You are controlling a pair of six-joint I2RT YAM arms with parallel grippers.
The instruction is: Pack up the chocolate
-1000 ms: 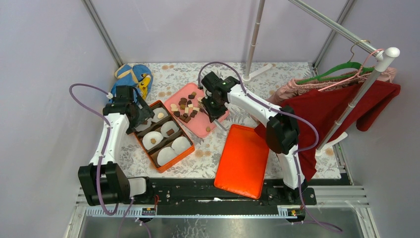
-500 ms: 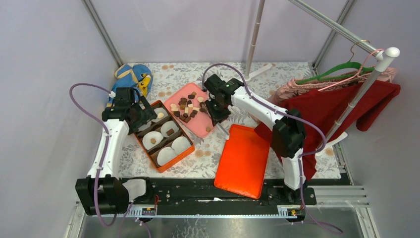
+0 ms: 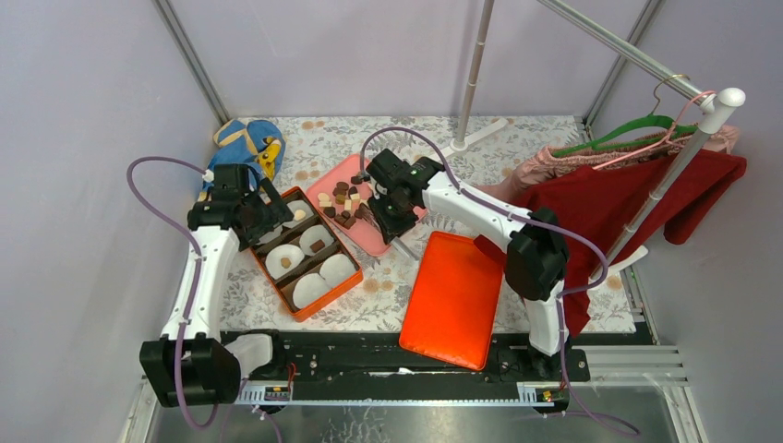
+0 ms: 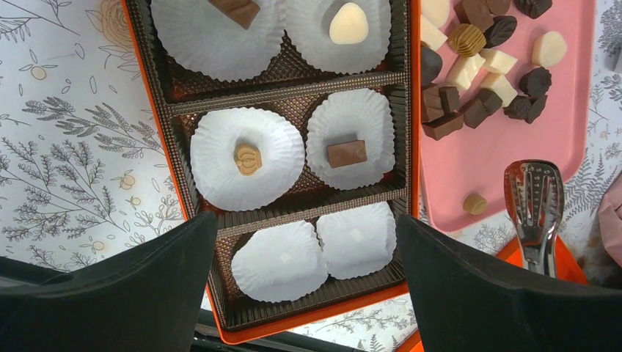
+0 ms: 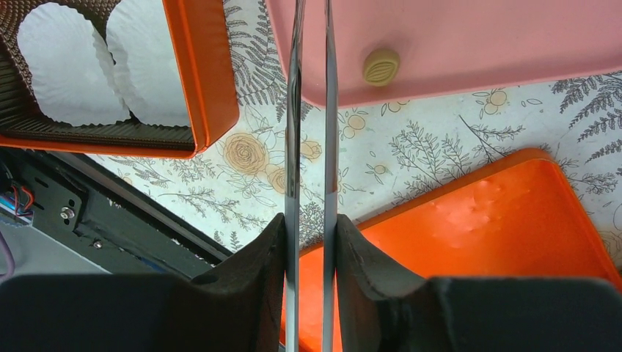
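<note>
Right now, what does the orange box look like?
The orange box lies flat and open on the flowery tablecloth, beside the pink tray. Its dark ribbed insert has three rows of two white paper liners. Four liners hold one chocolate each; the two nearest are empty. The open left gripper hangs above it.

**Left arm** [image 3: 198, 277] and **right arm** [image 3: 466, 198]: white tapered links joined by black cylindrical joint housings, both bolted to a black rail [image 3: 397, 355] at 6 o'clock in the top view. A purple cable [image 3: 397, 129] loops beside each arm. **Left gripper** [image 4: 306, 220] and **right gripper** [image 5: 310, 220]: broad, matte-black, wedge-shaped fingers [image 4: 110, 293]. A silver screw [image 5: 67, 213] shows on the rail at 8 o'clock in the right wrist view.
</note>
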